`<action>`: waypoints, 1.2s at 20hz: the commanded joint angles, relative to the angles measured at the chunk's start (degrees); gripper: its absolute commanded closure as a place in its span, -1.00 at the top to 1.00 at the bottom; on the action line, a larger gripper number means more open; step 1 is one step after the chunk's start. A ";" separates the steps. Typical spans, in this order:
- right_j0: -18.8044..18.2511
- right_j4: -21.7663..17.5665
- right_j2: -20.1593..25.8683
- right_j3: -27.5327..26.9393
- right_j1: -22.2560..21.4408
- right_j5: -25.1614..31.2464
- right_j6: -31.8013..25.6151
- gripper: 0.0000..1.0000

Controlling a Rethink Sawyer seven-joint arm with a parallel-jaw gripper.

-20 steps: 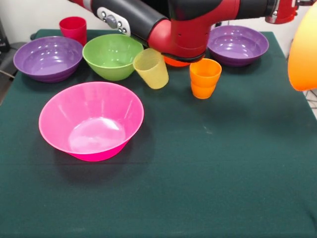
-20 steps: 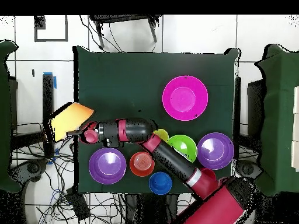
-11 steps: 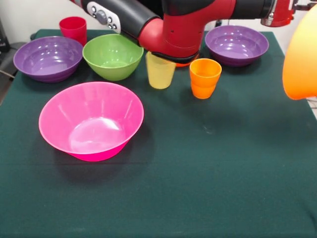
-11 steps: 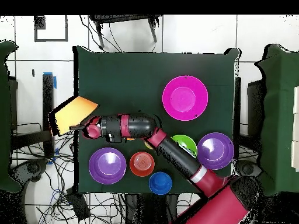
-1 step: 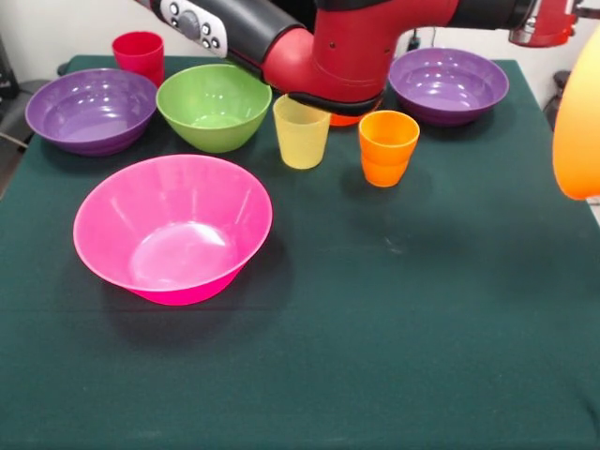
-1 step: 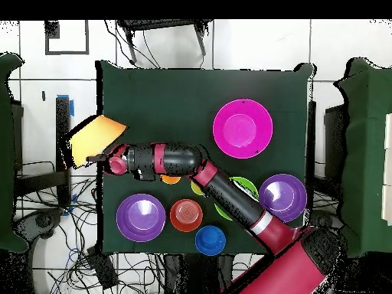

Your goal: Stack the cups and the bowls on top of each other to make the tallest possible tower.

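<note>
The fingers [image 6: 98,159] hold the big orange bowl [image 6: 90,142] aloft past the worktop [image 5: 422,309] edge; next, probably carry it to the pink bowl [image 5: 173,228].

The Sawyer arm [image 5: 337,42] is glossy red and black: fat rounded links, red at the joints, black sleeves between. Above the green bowl [image 5: 214,105], a black link carries a grey oval panel [image 5: 192,21] of small round buttons. A pale band [image 6: 264,226] rings one link.
</note>
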 commanded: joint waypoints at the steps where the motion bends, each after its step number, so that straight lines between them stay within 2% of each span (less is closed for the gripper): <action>1: 3.11 -1.44 -1.22 -10.30 2.21 -3.46 -8.25 -1.00; 5: 2.70 -4.64 -1.46 -11.92 0.76 -5.33 -11.20 -1.00; 12: 2.34 -9.13 -0.69 -15.76 -0.02 -5.16 -17.52 -1.00; 17: 1.86 -11.55 0.19 -17.89 -0.55 -2.99 -21.47 -1.00; 19: 2.13 -12.10 0.63 -19.41 -0.25 -1.13 -24.50 -1.00; 24: 1.17 -15.39 2.03 -19.92 2.09 -2.84 -29.49 -1.00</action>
